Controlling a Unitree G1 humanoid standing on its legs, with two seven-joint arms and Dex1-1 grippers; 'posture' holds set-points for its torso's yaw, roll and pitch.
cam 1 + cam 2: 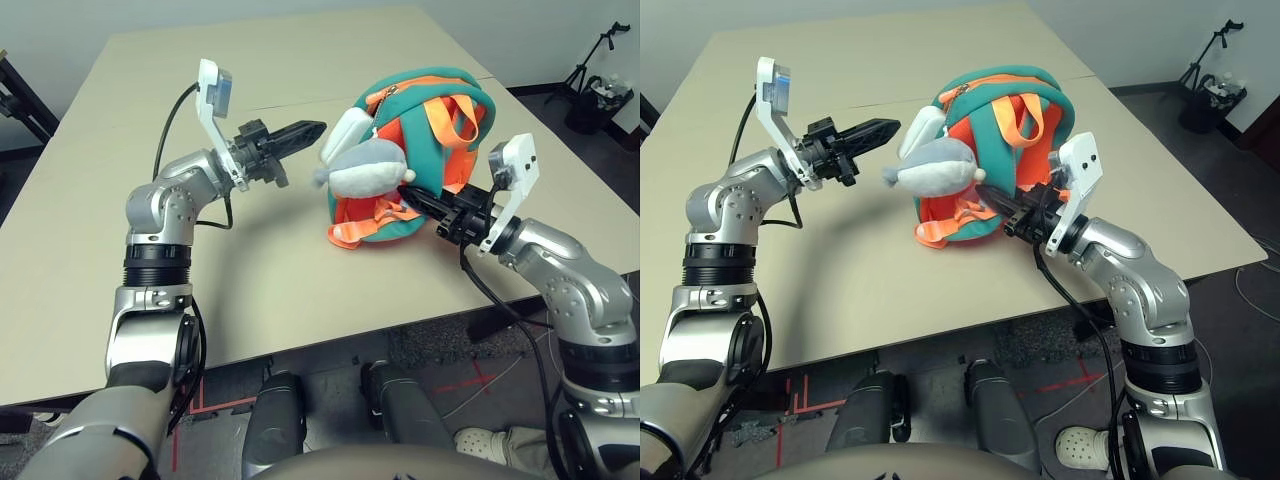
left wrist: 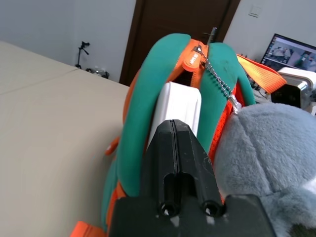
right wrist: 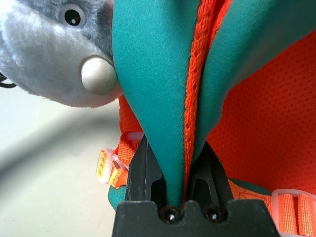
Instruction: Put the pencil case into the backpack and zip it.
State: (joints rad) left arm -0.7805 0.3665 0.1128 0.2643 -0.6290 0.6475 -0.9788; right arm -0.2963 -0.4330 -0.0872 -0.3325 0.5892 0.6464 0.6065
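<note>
The orange and teal backpack [image 1: 432, 108] lies on the table with its zip opening turned toward my left arm. A grey plush animal [image 1: 366, 166] hangs in front of it. The white pencil case [image 2: 180, 104] stands in the opening between the teal edges, part of it still showing [image 1: 346, 128]. Just short of the case hovers my left gripper [image 1: 317, 127], shut and empty, tips pointing at it. My right gripper [image 3: 180, 165] is shut on a fold of the backpack's teal and orange fabric, low on the side nearest me [image 1: 408, 194].
The beige table [image 1: 120, 200] stretches wide to the left and behind the backpack, with its front edge close below my right gripper. A loose orange strap [image 1: 350, 233] trails from the pack's base. A black tripod stand [image 1: 592, 85] is on the floor, far right.
</note>
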